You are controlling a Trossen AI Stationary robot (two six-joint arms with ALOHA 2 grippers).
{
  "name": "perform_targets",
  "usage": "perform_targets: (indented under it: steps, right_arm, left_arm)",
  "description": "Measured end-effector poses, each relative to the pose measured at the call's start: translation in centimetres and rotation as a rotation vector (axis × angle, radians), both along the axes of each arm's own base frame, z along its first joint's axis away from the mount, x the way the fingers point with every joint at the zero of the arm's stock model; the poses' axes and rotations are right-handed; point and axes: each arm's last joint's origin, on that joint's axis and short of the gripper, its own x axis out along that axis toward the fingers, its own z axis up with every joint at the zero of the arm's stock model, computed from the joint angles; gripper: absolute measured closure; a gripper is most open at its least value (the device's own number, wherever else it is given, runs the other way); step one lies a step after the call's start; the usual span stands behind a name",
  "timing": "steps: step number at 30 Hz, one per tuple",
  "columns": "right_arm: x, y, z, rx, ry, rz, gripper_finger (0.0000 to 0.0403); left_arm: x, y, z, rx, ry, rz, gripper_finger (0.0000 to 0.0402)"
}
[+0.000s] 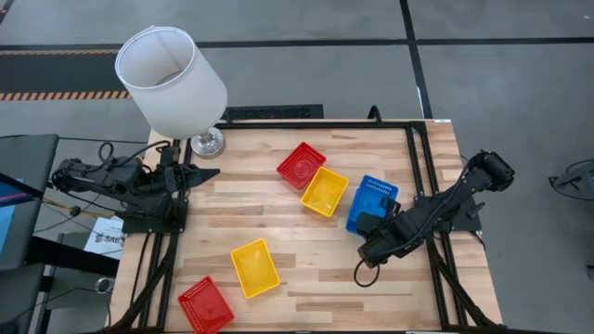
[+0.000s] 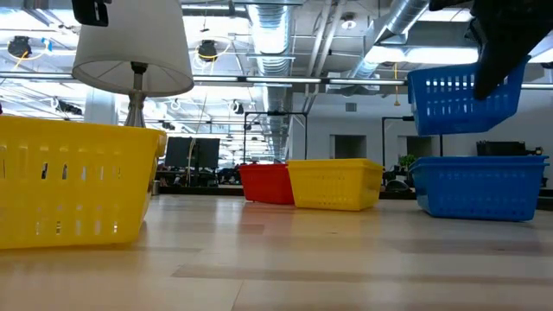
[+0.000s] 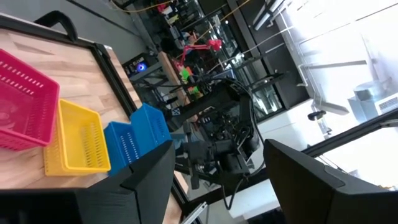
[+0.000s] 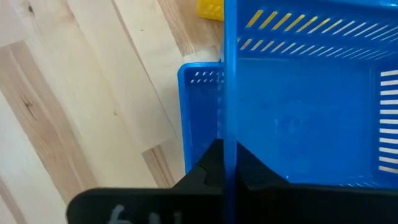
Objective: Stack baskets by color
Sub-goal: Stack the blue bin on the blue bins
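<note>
Hanging above the table's right side, the right gripper (image 1: pixel 374 225) has its jaws clamped together on the rim of a blue basket (image 2: pixel 465 97), which it holds in the air, slightly tilted, directly over a second blue basket (image 2: pixel 478 187) resting on the table (image 1: pixel 306 269). In the right wrist view the held basket's thin wall stands between the two dark fingers (image 4: pixel 207 165), with the lower basket visible beneath it on the wood. Just beside the blue ones, toward the table's middle, a yellow basket (image 1: pixel 324 191) sits touching a red basket (image 1: pixel 301 165) near the far edge; from the low view these two stand side by side with no gap. A second yellow basket (image 1: pixel 254 268) lies apart from them nearer the front edge, and a second red basket (image 1: pixel 205 305) sits at the front left corner, partly over the edge as seen from above. A white lampshade on a metal-footed lamp (image 1: pixel 171 80) stands at the far left corner. The left gripper (image 1: pixel 206 173) waits at the table's left edge beside the lamp's foot, its jaws spread wide apart and holding nothing, pointing across the table toward the baskets
</note>
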Motion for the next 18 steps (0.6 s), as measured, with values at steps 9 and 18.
perform_targets:
  steps: [9, 18]
  right_arm:
    - [-0.6, 0.2, 0.5, -0.013, 0.013, 0.088, 0.0398]
    - [-3.0, -1.0, 0.4, 0.058, -0.091, 0.051, 0.0398]
  left_arm:
    - [0.0, 0.0, 0.0, 0.006, 0.002, 0.014, 0.0168]
    - [0.0, 0.1, 0.0, 0.01, 0.007, 0.043, 0.0168]
